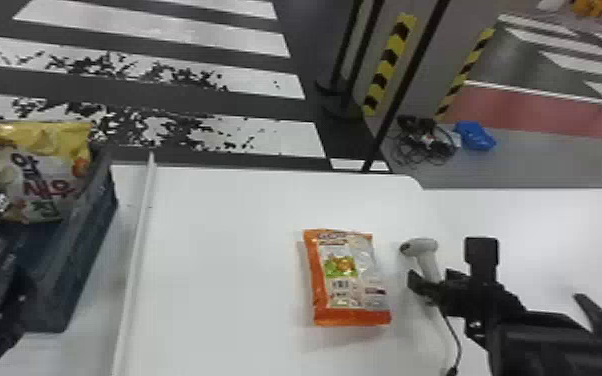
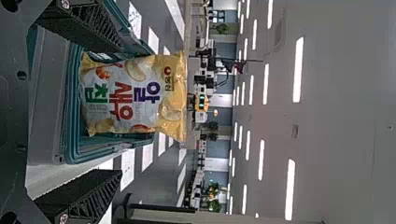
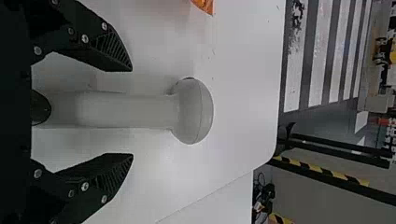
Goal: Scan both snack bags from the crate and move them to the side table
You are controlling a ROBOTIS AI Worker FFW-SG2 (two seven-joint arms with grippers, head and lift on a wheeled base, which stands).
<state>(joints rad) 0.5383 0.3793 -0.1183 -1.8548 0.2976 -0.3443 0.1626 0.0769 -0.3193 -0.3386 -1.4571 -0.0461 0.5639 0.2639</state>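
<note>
Yellow-and-white plastic snack bag (image 1: pixel 40 180) stands in the dark teal crate (image 1: pixel 82 250), far left; orange one (image 1: pixel 347 280) lies on the white counter (image 1: pixel 225 260), lower centre. Left fingers (image 2: pixel 84 191) spread; right fingers (image 3: pixel 105 179) flank the grey plastic scanner (image 3: pixel 130 110), unclosed. Off-centre closure could twist it.

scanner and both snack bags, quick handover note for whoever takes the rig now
Left claw: open, facing yellow bag, upright in crate.
Right claw: open, one finger each side of scanner, not clamped.
Orange bag: flat on white table beside scanner.
Done: orange bag outside crate; can't tell if scanned.
Left: yellow bag's scan and move, probably; orange's scan unless done. Can't tell which surface is the side table.
</note>
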